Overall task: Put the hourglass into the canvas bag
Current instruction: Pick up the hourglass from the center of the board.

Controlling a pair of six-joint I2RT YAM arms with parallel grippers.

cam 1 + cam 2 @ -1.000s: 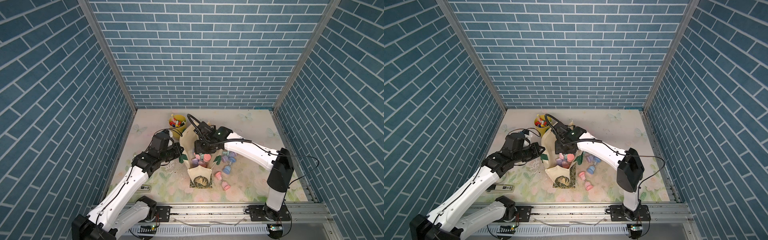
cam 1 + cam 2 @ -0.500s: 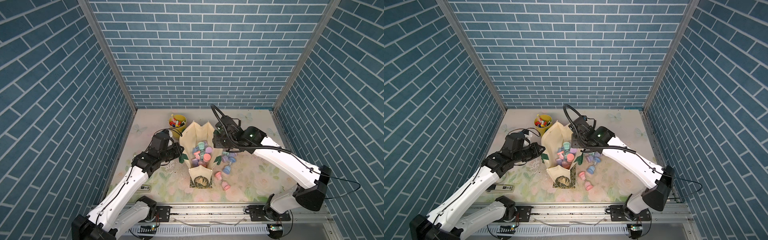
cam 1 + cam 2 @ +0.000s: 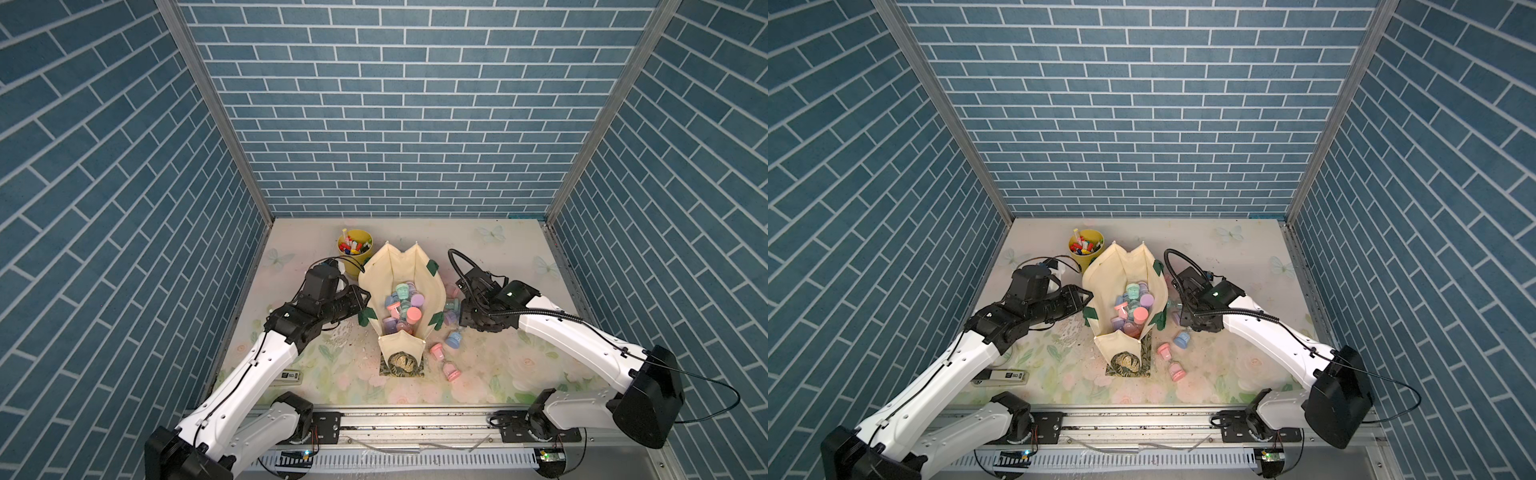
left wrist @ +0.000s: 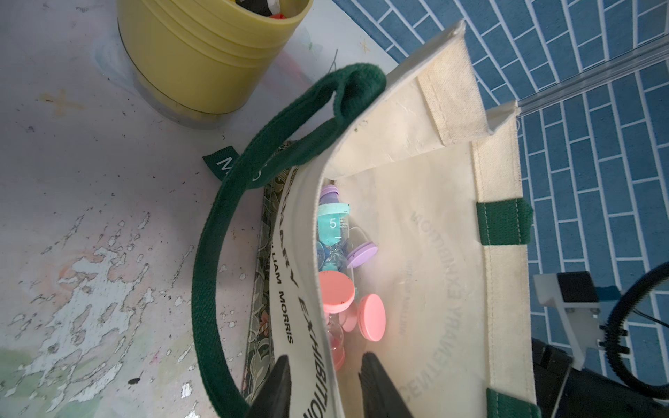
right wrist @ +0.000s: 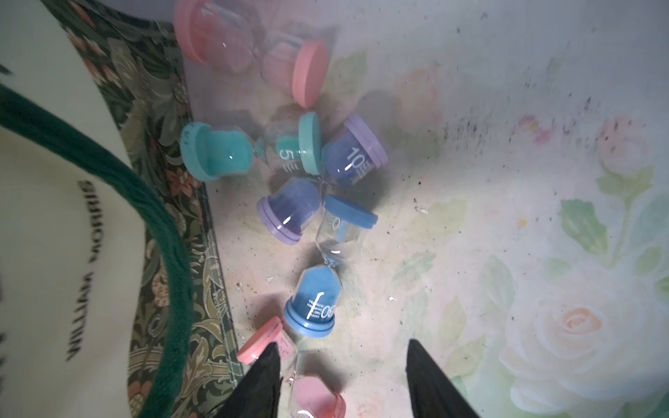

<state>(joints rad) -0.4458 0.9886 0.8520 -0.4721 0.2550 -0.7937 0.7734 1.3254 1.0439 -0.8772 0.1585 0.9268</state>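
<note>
1. Blue brick-pattern walls close in a floral tabletop (image 3: 498, 374). In both top views the canvas bag (image 3: 376, 282) stands upright near the middle of it, mouth spread wide.
2. Several hourglasses (image 3: 405, 309) lie heaped inside the bag, with pink, teal, purple and blue caps.
3. More lie loose on the tabletop just beside the bag, on the right arm's side. The right wrist view shows a teal hourglass (image 5: 224, 152), a purple hourglass (image 5: 286, 213) and a blue hourglass (image 5: 318, 300).
4. The left gripper (image 4: 324, 356) sits at the bag's rim on the left arm's side. Its jaws stand apart, one finger outside the cream wall and one inside, with a gap showing beside the inner finger.
5. A green handle strap (image 4: 213, 275) droops outside the bag, and a yellow cup (image 4: 202, 61) of markers stands near it.
6. The right gripper (image 5: 343, 343) hangs low over the loose pieces, jaws parted and gripping nothing. A pink hourglass (image 5: 315, 396) lies on the table under the gap, one end hidden behind a finger.
</note>
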